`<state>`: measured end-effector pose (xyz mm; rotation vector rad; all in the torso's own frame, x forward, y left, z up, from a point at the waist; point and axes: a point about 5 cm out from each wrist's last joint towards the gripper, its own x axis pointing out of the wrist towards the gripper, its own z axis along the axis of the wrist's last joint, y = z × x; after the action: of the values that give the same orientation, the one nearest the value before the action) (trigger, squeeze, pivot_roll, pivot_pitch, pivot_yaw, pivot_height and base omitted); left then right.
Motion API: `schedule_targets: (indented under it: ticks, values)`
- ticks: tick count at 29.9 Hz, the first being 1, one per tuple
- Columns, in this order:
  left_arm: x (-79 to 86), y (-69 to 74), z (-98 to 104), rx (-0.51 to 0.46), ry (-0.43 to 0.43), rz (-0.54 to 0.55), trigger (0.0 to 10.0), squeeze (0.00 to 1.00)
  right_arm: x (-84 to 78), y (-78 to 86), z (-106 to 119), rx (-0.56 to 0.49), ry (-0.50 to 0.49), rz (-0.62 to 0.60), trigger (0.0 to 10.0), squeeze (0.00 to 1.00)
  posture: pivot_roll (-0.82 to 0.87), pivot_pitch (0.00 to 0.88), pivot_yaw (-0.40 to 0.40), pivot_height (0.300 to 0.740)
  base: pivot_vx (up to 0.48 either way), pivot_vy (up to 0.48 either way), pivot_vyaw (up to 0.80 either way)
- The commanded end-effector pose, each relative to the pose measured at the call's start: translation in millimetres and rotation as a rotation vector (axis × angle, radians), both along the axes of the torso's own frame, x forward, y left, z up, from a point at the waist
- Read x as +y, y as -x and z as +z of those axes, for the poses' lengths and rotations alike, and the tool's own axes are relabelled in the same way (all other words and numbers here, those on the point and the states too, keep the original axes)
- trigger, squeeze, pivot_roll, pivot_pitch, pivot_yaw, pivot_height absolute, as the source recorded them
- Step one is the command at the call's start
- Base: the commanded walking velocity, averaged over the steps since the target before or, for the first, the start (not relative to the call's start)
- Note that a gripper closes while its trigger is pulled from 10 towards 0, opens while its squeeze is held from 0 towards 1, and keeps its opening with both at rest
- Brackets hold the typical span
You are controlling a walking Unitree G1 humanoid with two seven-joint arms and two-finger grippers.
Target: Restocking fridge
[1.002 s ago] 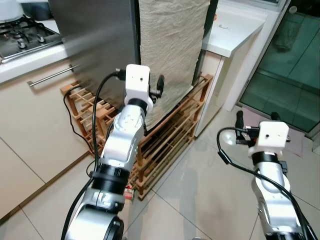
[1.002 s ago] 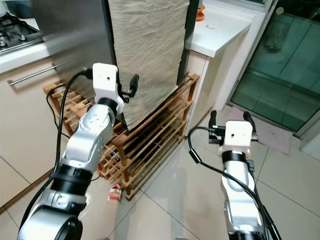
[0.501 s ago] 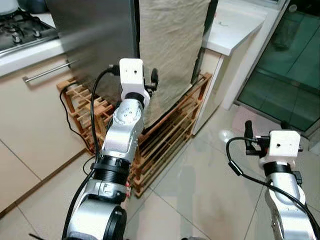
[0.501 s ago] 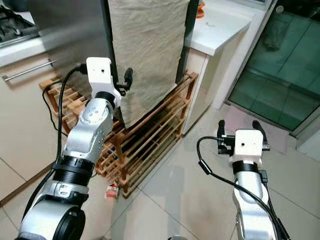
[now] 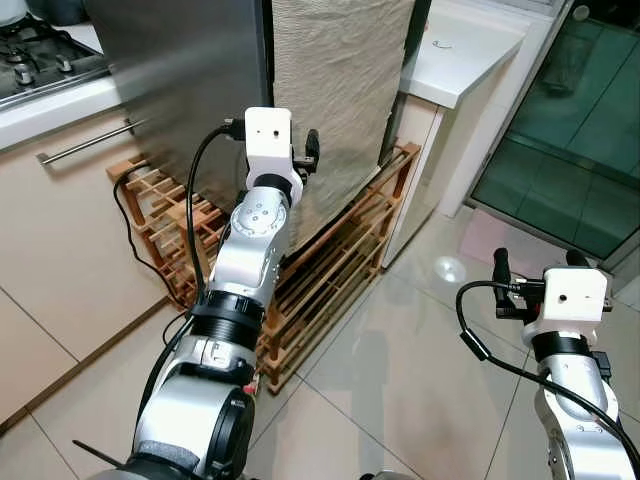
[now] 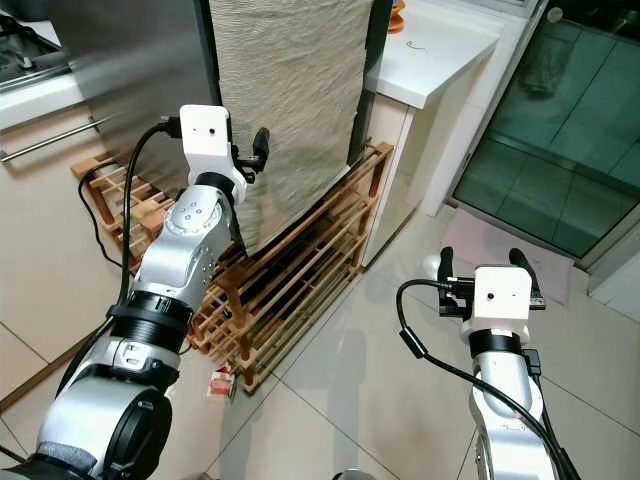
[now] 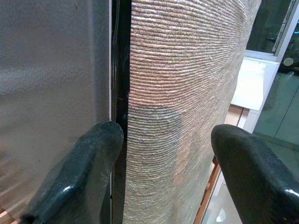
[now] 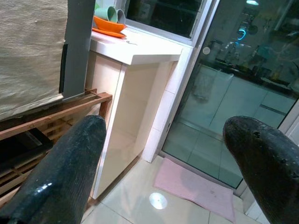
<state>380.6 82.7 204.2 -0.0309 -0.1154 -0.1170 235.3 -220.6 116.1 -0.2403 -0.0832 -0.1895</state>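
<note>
Your left pincer (image 5: pixel 311 152), fingers spread apart, reaches toward the dark seam between the steel fridge (image 5: pixel 190 90) and the beige cloth (image 5: pixel 340 90) draped over its side, one finger (image 7: pixel 77 175) at the gap. The step looks like opening the fridge; next you'd need to hook the door edge and pull. Your right pincer (image 6: pixel 482 266), also spread and empty, waits low on the right over the tiled floor (image 5: pixel 400 380). One wooden rack (image 5: pixel 340 270) sits beneath; one white surface (image 5: pixel 460 50) stands far right.

Home kitchen, gas hob (image 5: pixel 40 60), fridge (image 5: pixel 180 90)
</note>
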Motion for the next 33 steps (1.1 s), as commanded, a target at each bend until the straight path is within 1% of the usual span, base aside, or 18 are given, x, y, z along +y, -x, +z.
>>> schedule_targets:
  ticks: [1, 5, 9, 12, 14, 15, 16, 18, 21, 22, 24, 25, 26, 27, 28, 29, 33]
  values:
    - [-5.0, -3.5, 0.9, 0.011, -0.001, -0.017, 10.0, 0.00, -2.1, 2.1, 3.2, -0.003, 0.002, -0.011, 10.0, 0.00, -0.16, 0.022, -0.039, 0.740, 0.000, 0.000, 0.00]
    - [-4.7, -7.7, -2.1, 0.048, 0.024, 0.004, 10.0, 0.00, -1.2, 2.3, 3.3, 0.001, 0.000, -0.010, 10.0, 0.00, -0.17, 0.022, -0.037, 0.740, 0.000, 0.000, 0.00]
    - [-6.6, -9.8, -8.1, 0.109, 0.086, -0.002, 10.0, 0.00, -2.5, 2.6, 2.8, 0.005, -0.006, -0.019, 10.0, 0.00, -0.17, 0.022, -0.035, 0.740, 0.000, 0.000, 0.00]
    - [-17.9, -9.4, -8.4, 0.113, 0.072, -0.061, 10.0, 0.00, -2.6, 2.9, 2.3, 0.008, -0.007, -0.019, 10.0, 0.00, -0.17, 0.024, -0.035, 0.740, 0.000, 0.000, 0.00]
    - [-28.0, -8.8, -8.7, 0.119, 0.039, -0.110, 10.0, 0.00, -2.0, 2.7, 2.4, 0.009, -0.008, -0.018, 10.0, 0.00, -0.17, 0.026, -0.035, 0.740, 0.000, 0.000, 0.00]
    - [-28.0, -8.8, -8.7, 0.119, 0.039, -0.110, 10.0, 0.00, -2.0, 2.7, 2.4, 0.009, -0.008, -0.018, 10.0, 0.00, -0.17, 0.026, -0.035, 0.740, 0.000, 0.000, 0.00]
    - [-38.2, -7.8, -7.2, 0.112, 0.007, -0.162, 10.0, 0.00, -1.4, 2.4, 2.6, 0.009, -0.010, -0.017, 10.0, 0.00, -0.17, 0.028, -0.035, 0.740, 0.000, 0.000, 0.00]
    - [-51.2, -5.7, -4.6, 0.099, -0.042, -0.234, 10.0, 0.00, -0.4, 1.8, 2.4, 0.011, -0.012, -0.016, 10.0, 0.00, -0.17, 0.028, -0.036, 0.740, 0.000, 0.000, 0.00]
    - [-73.6, 0.0, 3.0, 0.047, -0.122, -0.356, 10.0, 0.00, 1.1, 1.6, 1.7, 0.014, -0.015, -0.011, 10.0, 0.00, -0.17, 0.029, -0.036, 0.740, 0.000, 0.000, 0.00]
    - [-85.6, 4.6, 7.2, 0.017, -0.147, -0.430, 10.0, 0.00, 1.3, 1.6, 1.6, 0.015, -0.016, -0.010, 10.0, 0.00, -0.17, 0.029, -0.035, 0.740, 0.000, 0.000, 0.00]
    - [-96.9, 10.3, 10.9, -0.014, -0.165, -0.508, 10.0, 0.00, 1.2, 1.5, 1.5, 0.015, -0.016, -0.010, 10.0, 0.00, -0.17, 0.029, -0.035, 0.740, 0.000, 0.000, 0.00]
    - [-96.9, 10.3, 10.9, -0.014, -0.165, -0.508, 10.0, 0.00, 1.2, 1.5, 1.5, 0.015, -0.016, -0.010, 10.0, 0.00, -0.17, 0.029, -0.035, 0.740, 0.000, 0.000, 0.00]
    - [-112.4, 20.9, 16.0, -0.058, -0.163, -0.630, 10.0, 0.00, 1.9, 1.2, 1.3, 0.017, -0.017, -0.009, 10.0, 0.00, -0.17, 0.029, -0.034, 0.740, 0.000, 0.000, 0.00]
    - [-112.4, 20.9, 16.0, -0.058, -0.163, -0.630, 10.0, 0.00, 1.9, 1.2, 1.3, 0.017, -0.017, -0.009, 10.0, 0.00, -0.17, 0.029, -0.034, 0.740, 0.000, 0.000, 0.00]
    - [-124.9, 31.6, 20.7, -0.094, -0.143, -0.744, 10.0, 0.00, 2.4, 1.0, 1.1, 0.017, -0.019, -0.009, 10.0, 0.00, -0.17, 0.028, -0.033, 0.740, 0.000, 0.000, 0.00]
    - [-129.7, 36.4, 23.0, -0.108, -0.126, -0.793, 10.0, 0.00, 2.5, 1.0, 1.0, 0.018, -0.019, -0.010, 10.0, 0.00, -0.17, 0.028, -0.033, 0.740, 0.000, 0.000, 0.00]
    - [-138.9, 46.6, 31.3, -0.151, -0.075, -0.893, 10.0, 0.00, 3.1, 0.9, -0.2, 0.022, -0.021, -0.011, 10.0, 0.00, -0.17, 0.029, -0.028, 0.740, 0.000, 0.000, 0.00]
